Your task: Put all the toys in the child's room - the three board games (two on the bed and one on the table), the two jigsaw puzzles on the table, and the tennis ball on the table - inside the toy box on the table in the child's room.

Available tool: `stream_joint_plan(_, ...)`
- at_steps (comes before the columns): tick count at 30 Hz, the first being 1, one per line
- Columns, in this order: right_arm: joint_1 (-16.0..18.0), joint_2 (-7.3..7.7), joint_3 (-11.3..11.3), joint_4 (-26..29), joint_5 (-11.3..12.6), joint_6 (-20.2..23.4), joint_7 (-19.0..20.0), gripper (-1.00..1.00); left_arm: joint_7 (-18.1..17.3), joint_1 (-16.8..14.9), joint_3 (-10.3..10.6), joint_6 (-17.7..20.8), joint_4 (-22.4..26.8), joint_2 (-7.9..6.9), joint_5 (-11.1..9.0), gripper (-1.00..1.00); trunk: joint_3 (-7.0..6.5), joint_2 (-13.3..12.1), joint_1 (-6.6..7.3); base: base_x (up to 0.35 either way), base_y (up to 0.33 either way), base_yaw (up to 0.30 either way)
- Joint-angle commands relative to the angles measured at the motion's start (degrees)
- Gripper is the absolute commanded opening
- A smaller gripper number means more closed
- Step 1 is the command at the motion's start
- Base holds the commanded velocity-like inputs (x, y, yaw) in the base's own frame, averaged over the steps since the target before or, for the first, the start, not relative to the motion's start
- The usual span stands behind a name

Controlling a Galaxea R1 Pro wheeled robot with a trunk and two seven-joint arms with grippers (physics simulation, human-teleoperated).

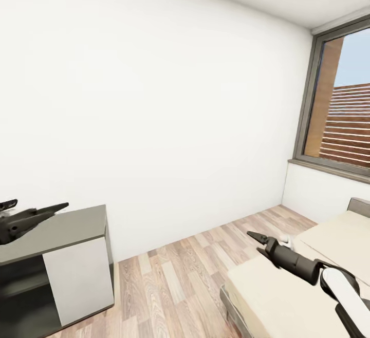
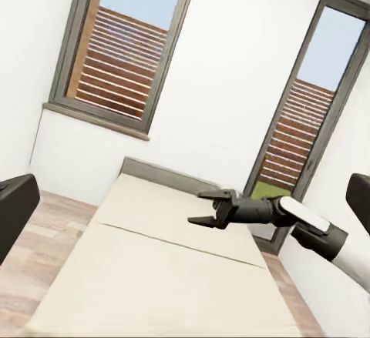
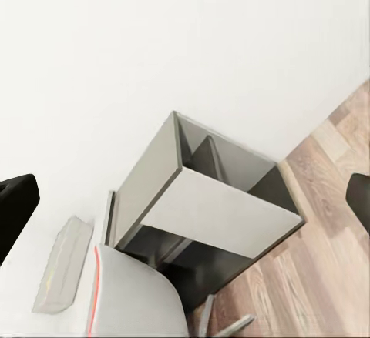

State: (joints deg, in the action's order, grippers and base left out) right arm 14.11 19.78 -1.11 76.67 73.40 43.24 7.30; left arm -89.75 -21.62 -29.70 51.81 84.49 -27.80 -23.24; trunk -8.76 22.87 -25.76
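Black and white, the right arm is reaching in from the lower right of the head view, its right gripper (image 1: 255, 236) hanging over the near edge of the bed (image 1: 288, 292); the left wrist view catches this gripper (image 2: 202, 207) with its two fingers spread apart and nothing between them. Across the picture the left gripper (image 1: 60, 206) is hovering above the grey top of a low cabinet (image 1: 56, 266); I cannot tell whether its fingers are parted or together. This cabinet is standing against the white wall (image 1: 154, 96), with a white door panel on one side and open dark shelves on the other, and the shelves are showing no contents from the right wrist view. Beige mattress surface is lying bare where visible, with a low grey headboard (image 2: 166, 175) at its far end. Two tall dark-framed windows (image 2: 127, 41) are looking onto wooden slats outside. Wood plank floor (image 1: 174, 281) is running between cabinet and bed. No writing is readable.
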Motion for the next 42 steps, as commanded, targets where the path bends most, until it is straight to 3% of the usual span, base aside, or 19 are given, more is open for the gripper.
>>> stream_joint_plan(1, 0.5, -0.02, 1.1, 0.6, -0.3, 0.1, -2.2, 1.0, 0.6, -0.1, 1.3, 0.7, 0.0, 0.1, 1.8, 1.0, 0.03, 0.1, -0.02, 0.0, 0.0, -0.015)
stream_joint_plan(2, 1.0, -0.35, 2.5, 1.2, -0.4, 0.0, -6.0, 1.0, 3.5, -0.3, 3.5, 0.8, 0.0, 0.39, 4.5, 1.0, 0.03, 0.1, -0.02, 0.0, 0.0, -0.008)
stream_joint_plan(4, 1.8, -2.11, 3.6, 1.5, -0.5, 0.1, -11.2, 1.0, 7.9, -0.8, 6.4, 1.1, 0.0, 1.65, 6.8, 1.0, 0.03, 0.1, -0.02, 0.0, 0.0, -0.004)
stream_joint_plan(6, 3.0, -4.45, 4.3, 1.5, -0.9, 0.3, -16.1, 1.0, 13.4, -1.5, 8.2, 1.3, 0.0, 3.85, 7.9, 1.0, 0.03, 0.1, -0.02, 0.0, 0.0, -0.002)
stream_joint_plan(8, 4.0, -6.39, 5.5, 1.6, -3.4, 0.4, -20.3, 1.0, 20.9, -2.0, 9.0, 1.3, 0.0, 6.15, 8.4, 1.0, 0.03, 0.1, -0.02, 0.0, 0.0, 0.0)
stream_joint_plan(9, 4.2, -6.78, 5.8, 1.6, -4.4, 0.4, -21.2, 1.0, 23.1, -2.0, 9.1, 1.3, 0.0, 6.68, 8.4, 1.0, 0.03, 0.1, -0.02, 0.0, 0.0, 0.0)
stream_joint_plan(12, 5.3, -9.26, 7.4, 1.7, -11.3, 0.4, -24.2, 1.0, 37.0, -2.3, 10.7, 1.4, 0.0, 9.73, 8.5, 1.0, 0.03, 0.1, -0.02, 0.0, 0.0, 0.0)
stream_joint_plan(13, 5.6, -10.47, 7.7, 1.7, -14.4, 0.3, -24.8, 1.0, 43.4, -2.3, 12.4, 1.4, 0.0, 10.75, 8.5, 1.0, 0.03, 0.1, -0.02, 0.0, 0.0, 0.0)
stream_joint_plan(15, 5.8, -11.79, 7.9, 1.7, -17.5, 0.3, -25.2, 1.0, 51.0, -2.3, 15.6, 1.3, -0.2, 11.84, 8.5, 1.0, 0.03, 0.1, -0.02, 0.0, 0.0, 0.0)
stream_joint_plan(19, 6.0, -13.34, 8.1, 1.6, -19.9, 0.3, -25.8, 1.0, 68.1, -2.4, 22.8, 1.2, -3.6, 15.92, 8.6, 1.0, 0.03, 0.1, -0.02, 0.0, 0.0, 0.0)
stream_joint_plan(21, 6.1, -13.73, 8.2, 1.4, -20.2, 0.4, -27.0, 1.0, 76.8, -2.4, 24.1, 0.9, -7.4, 16.91, 8.5, 1.0, 0.03, 0.1, -0.02, 0.0, 0.0, 0.0)
stream_joint_plan(23, 6.1, -14.02, 8.2, 1.2, -20.3, 0.5, -28.6, 1.0, 82.3, -2.4, 24.8, 0.6, -11.6, 17.38, 8.5, 1.0, 0.03, 0.1, -0.02, 0.0, 0.0, 0.0)
stream_joint_plan(27, 7.6, -15.06, 8.9, -1.6, -20.3, 1.2, -30.1, 1.0, 85.6, -2.5, 25.3, -0.1, -19.4, 17.46, 8.7, 1.0, 0.03, 0.1, -0.02, 0.0, 0.0, 0.0)
stream_joint_plan(30, 14.3, -17.19, 12.5, -14.4, -22.5, 2.1, -30.5, 1.0, 86.6, -2.5, 25.6, -5.5, -29.0, 17.2, 9.2, 1.0, 0.03, 0.1, -0.02, 0.0, 0.0, 0.0)
stream_joint_plan(32, 17.3, -18.87, 15.4, -22.8, -25.1, 2.1, -30.6, 1.0, 86.9, -2.5, 25.8, -10.2, -35.9, 17.18, 10.9, 1.0, 0.03, 0.1, -0.02, 0.0, 0.0, 0.0)
stream_joint_plan(35, 18.9, -20.99, 18.3, -30.5, -29.0, 1.7, -30.5, 1.0, 87.0, -2.5, 25.7, -18.4, -46.5, 17.49, 15.6, 1.0, 0.03, 0.1, -0.02, 0.0, 0.0, 0.0)
stream_joint_plan(38, 19.3, -21.34, 19.2, -33.2, -31.6, 0.3, -30.4, 1.0, 87.3, -2.5, 25.7, -24.7, -54.8, 17.76, 19.3, 1.0, 0.03, 0.1, -0.02, 0.0, 0.0, 0.0)
stream_joint_plan(42, 17.7, -21.7, 21.1, -37.3, -33.8, -5.0, -29.9, 1.0, 87.6, -2.5, 25.8, -32.3, -63.8, 17.81, 20.9, 1.0, 0.03, 0.1, -0.02, 0.0, 0.0, 0.0)
